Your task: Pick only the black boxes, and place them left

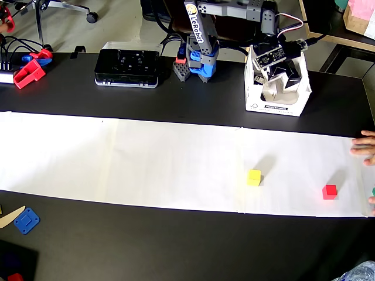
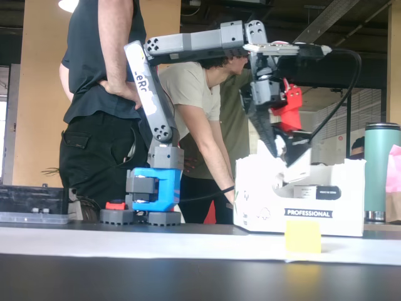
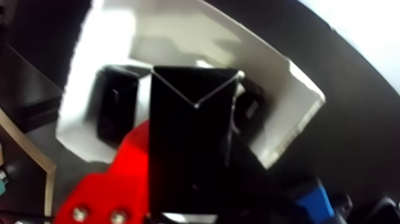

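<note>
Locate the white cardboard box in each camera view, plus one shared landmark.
Overhead view: white cardboard box at upper right, on the dark table behind the white paper strip, arm reaching into it.
Fixed view: right of centre, "PROFESSIONAL" label on its front, behind the yellow cube.
Wrist view: upper centre, open top, black cartons inside.
Shared landmark: the tool reaching into the box in every view.
</note>
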You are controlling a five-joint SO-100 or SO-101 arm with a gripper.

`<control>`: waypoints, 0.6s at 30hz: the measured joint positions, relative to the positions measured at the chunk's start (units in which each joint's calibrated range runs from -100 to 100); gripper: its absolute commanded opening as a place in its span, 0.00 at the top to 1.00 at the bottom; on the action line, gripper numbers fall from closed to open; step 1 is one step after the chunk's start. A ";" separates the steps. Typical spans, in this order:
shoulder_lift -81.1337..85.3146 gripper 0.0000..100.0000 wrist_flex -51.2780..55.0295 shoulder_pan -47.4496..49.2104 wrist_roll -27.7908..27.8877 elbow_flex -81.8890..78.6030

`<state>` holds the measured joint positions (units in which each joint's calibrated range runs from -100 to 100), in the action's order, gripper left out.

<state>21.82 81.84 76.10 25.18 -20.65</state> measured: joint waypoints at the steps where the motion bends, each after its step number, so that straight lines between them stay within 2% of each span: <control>1: 0.00 0.61 -1.44 0.09 0.00 -0.18; 3: 0.08 0.52 -2.96 0.28 0.00 -0.26; 9: 1.64 0.51 -3.72 1.20 0.44 -4.24; 13: 11.24 0.51 -3.72 -0.46 5.27 -13.33; 18: 29.12 0.51 -3.72 -9.41 12.11 -21.71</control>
<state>50.94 78.12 66.68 37.29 -42.37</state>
